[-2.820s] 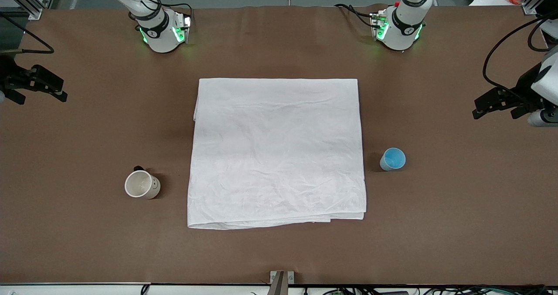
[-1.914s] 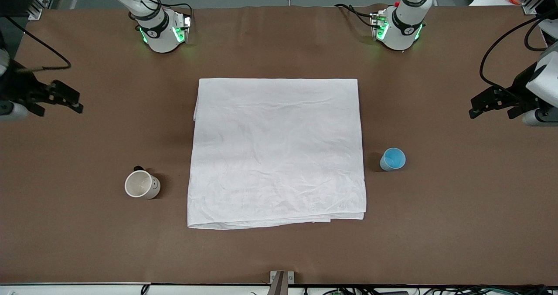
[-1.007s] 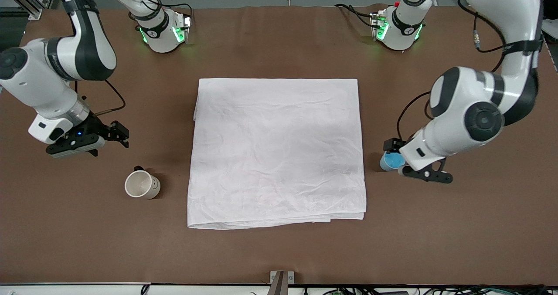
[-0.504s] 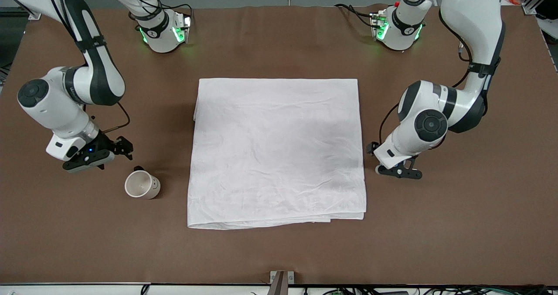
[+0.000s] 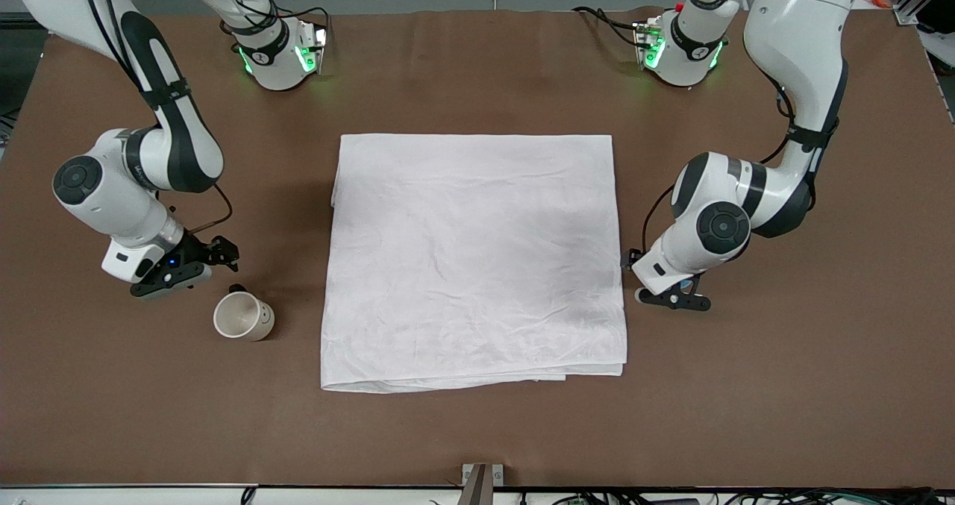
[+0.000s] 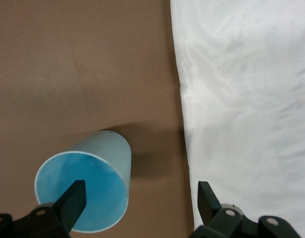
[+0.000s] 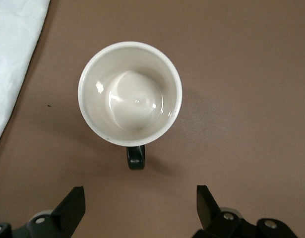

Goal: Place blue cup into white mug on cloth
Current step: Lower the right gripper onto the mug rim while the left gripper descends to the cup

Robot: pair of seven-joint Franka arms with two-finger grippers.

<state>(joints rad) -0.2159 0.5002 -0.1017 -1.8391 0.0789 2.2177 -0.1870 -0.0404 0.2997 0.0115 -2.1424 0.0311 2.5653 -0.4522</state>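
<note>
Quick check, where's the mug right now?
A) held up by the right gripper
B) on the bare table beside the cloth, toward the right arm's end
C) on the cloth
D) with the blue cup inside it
B: the mug stands empty on the brown table, clear of the cloth, and the right gripper is open above it, not touching.

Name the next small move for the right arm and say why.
Probably bring the right end effector on over the white mug and lower it: it is open, and the mug stands upright and empty on the bare table, off the cloth. The left end effector is open by the blue cup.
</note>
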